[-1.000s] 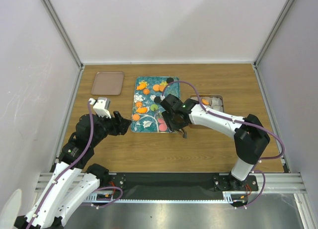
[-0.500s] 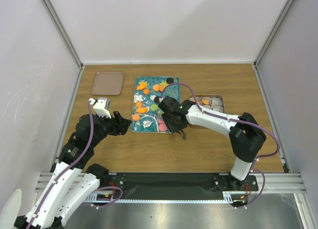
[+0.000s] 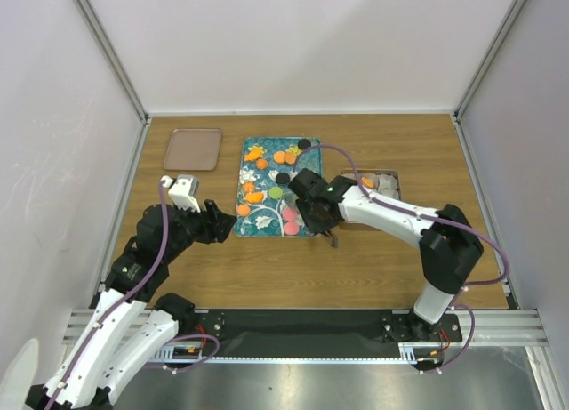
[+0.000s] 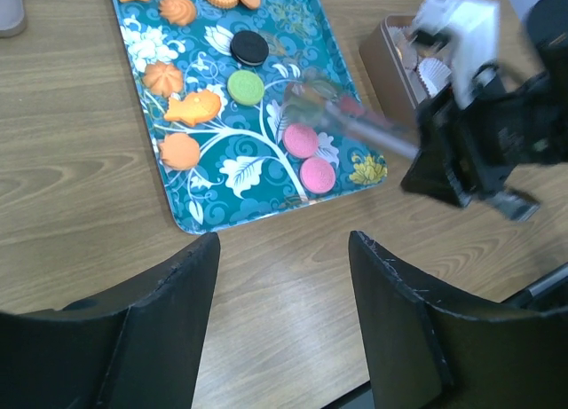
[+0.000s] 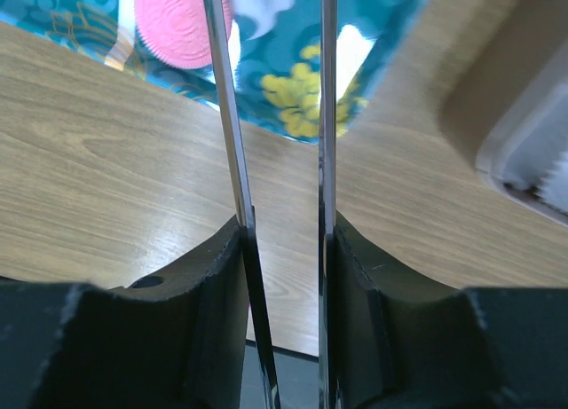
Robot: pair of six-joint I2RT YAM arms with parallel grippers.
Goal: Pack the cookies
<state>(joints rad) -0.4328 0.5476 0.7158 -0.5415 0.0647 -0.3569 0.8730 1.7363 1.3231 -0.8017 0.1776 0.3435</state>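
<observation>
The cookies lie on a teal floral tray (image 3: 267,223): orange (image 3: 284,156), black (image 3: 283,178), green (image 3: 276,193) and two pink (image 3: 290,221). The left wrist view shows the green (image 4: 246,87), black (image 4: 249,47) and pink (image 4: 300,140) cookies. My right gripper (image 3: 313,216) is shut on metal tongs (image 5: 327,72), whose two blades stand apart and reach over the tray's right edge, next to a pink cookie (image 5: 177,23). The tongs hold nothing. My left gripper (image 3: 222,221) is open and empty above the wood just in front of the tray's near left corner (image 4: 191,223).
A metal tin (image 3: 389,175) with white paper cups and an orange cookie (image 3: 367,180) stands right of the tray; its corner shows in the right wrist view (image 5: 524,116). A flat brown tray (image 3: 193,148) lies at the back left. White walls enclose the table.
My right gripper with the tongs shifted slightly left, then back right. The left arm has not moved.
</observation>
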